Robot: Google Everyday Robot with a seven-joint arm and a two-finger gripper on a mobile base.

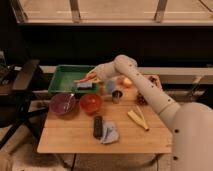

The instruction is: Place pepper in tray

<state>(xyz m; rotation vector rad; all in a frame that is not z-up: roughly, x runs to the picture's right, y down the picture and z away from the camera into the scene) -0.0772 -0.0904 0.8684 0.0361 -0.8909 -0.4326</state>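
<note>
The shallow rectangular green plastic tray (pixel 64 79) sits at the back left of the light wooden table (pixel 75 137), with a small blue-grey block (pixel 84 86) lying at its front right corner. Over that corner hangs the white arm's two-finger gripper (pixel 89 78), and the long thin red-orange chili pepper (pixel 82 80) juts from its tip toward the tray's inside; the jaws seem closed on the pepper's end.

In front of the tray stand a round purple bowl (pixel 62 103) and a round red bowl (pixel 90 102), side by side; a metal spoon stands in the purple one. A small metal cup (pixel 116 96) stands right of the red bowl.

Nearer the front edge lie a dark oblong object (pixel 98 126), a crumpled blue cloth (pixel 110 134) and a yellow banana. A dark chair (pixel 22 85) stands left of the table, beneath a wide window (pixel 115 10).
</note>
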